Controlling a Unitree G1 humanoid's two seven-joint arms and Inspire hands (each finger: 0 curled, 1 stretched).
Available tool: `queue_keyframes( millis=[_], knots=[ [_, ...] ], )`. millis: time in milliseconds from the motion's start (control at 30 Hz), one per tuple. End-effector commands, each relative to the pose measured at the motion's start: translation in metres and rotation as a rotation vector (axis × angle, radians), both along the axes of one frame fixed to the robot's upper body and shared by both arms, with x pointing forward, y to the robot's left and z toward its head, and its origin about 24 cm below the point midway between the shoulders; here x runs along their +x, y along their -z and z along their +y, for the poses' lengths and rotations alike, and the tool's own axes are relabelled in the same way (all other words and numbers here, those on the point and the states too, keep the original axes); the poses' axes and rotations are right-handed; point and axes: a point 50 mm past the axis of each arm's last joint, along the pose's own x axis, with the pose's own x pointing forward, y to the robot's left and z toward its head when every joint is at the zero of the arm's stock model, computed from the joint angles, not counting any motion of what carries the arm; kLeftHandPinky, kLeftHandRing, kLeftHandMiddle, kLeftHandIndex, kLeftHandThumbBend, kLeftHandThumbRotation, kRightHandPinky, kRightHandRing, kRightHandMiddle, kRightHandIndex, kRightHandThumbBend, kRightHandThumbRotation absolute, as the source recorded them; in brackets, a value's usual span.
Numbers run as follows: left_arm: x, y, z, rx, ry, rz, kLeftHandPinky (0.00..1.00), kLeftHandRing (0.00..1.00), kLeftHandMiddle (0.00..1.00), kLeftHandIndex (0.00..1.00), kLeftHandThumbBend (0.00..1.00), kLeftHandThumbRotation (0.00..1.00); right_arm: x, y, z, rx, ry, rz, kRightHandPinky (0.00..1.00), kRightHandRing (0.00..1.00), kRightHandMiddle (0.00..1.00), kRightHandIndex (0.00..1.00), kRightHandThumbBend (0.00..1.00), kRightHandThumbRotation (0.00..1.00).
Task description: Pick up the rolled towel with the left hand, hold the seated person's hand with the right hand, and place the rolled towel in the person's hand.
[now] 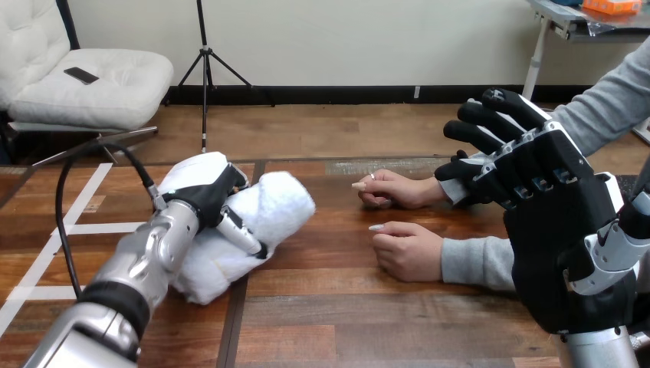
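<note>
fingers [244,234] of left hand [207,201] curled round rolled towel [283,203] on counter [345,314], right hand [563,230] raised with fingers spread, holding nothing, near person's two hands [406,249] resting there.

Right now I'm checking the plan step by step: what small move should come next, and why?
Probably lift the towel a little off the table. The left hand has its fingers curled round the towel, which seems to rest on the table. The right hand is open and holds nothing, and the person's hands lie on the table, so holding one can follow.
</note>
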Motion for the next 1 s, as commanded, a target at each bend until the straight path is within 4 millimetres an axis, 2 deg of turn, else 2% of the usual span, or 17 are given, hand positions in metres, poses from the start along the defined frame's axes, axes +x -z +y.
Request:
queue_keyframes(
  millis=[0, 467, 767, 967],
  knots=[
    [0.005, -0.028, 0.004, -0.08, 0.006, -0.164, 0.26, 0.33, 0.41, 0.45, 0.66, 0.0, 0.002, -0.01, -0.001, -0.015, 0.001, -0.063, 0.58, 0.76, 0.77, 0.77, 0.94, 1.0],
    [-0.019, -0.032, 0.007, -0.31, -0.017, -0.267, 0.2, 0.26, 0.34, 0.44, 0.62, 0.0, 0.003, -0.006, -0.002, -0.034, 0.016, -0.048, 0.57, 0.76, 0.77, 0.77, 0.92, 1.0],
    [-0.038, -0.04, 0.01, -0.456, -0.016, -0.337, 0.26, 0.32, 0.38, 0.44, 0.6, 0.0, 0.007, -0.001, -0.003, -0.074, 0.035, -0.015, 0.58, 0.77, 0.77, 0.77, 0.88, 1.0],
    [-0.05, -0.045, 0.013, -0.515, -0.018, -0.378, 0.28, 0.32, 0.39, 0.44, 0.59, 0.0, 0.01, 0.003, -0.005, -0.118, 0.031, 0.0, 0.6, 0.78, 0.78, 0.78, 0.83, 1.0]
  ],
)
